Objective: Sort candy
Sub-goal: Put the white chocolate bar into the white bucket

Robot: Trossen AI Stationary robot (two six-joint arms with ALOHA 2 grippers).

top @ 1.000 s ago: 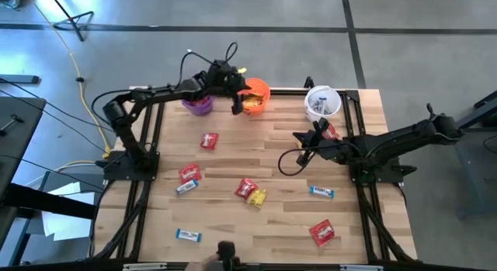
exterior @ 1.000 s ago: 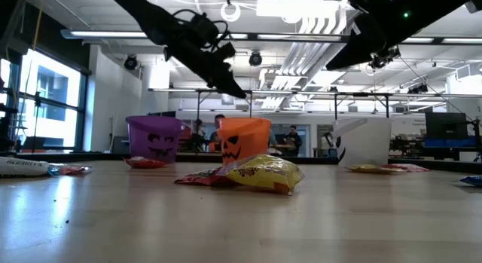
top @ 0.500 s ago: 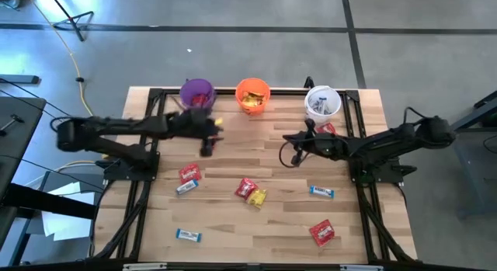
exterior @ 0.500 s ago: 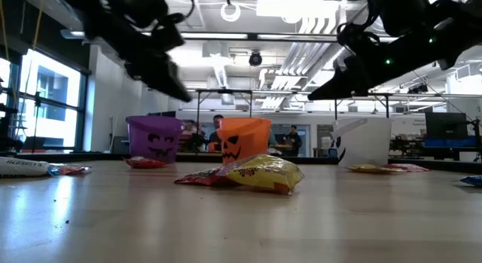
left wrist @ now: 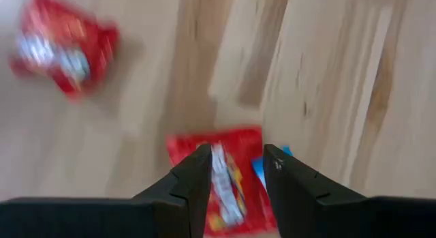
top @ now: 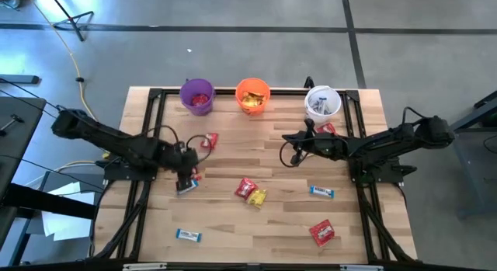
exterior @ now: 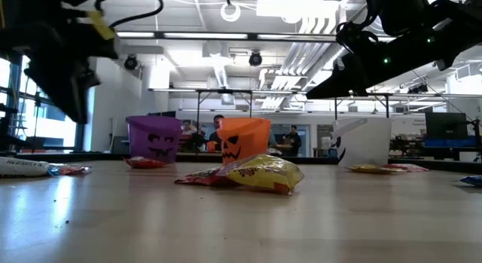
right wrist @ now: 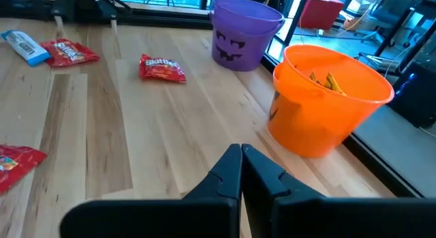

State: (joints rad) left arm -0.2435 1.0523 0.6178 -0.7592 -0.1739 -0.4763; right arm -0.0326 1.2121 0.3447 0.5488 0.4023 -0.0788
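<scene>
Candy lies scattered on the wooden table: a red packet, a red and a yellow packet together, blue-and-white bars and another red packet. My left gripper hangs open just above a red packet at the table's left, with a blue bar beside it. Its fingers stand over the packet's two sides without touching. My right gripper is shut and empty, hovering right of the middle.
A purple bucket, an orange bucket and a white bucket stand in a row along the far edge. A red packet lies near the white bucket. Bare wood shows in the table's middle and near side.
My left gripper has swung from over the orange bucket toward the table's left and near side, tipping downward and sinking over the red packet there. My right gripper has dropped a little and then kept still. No candy on the table has moved.
</scene>
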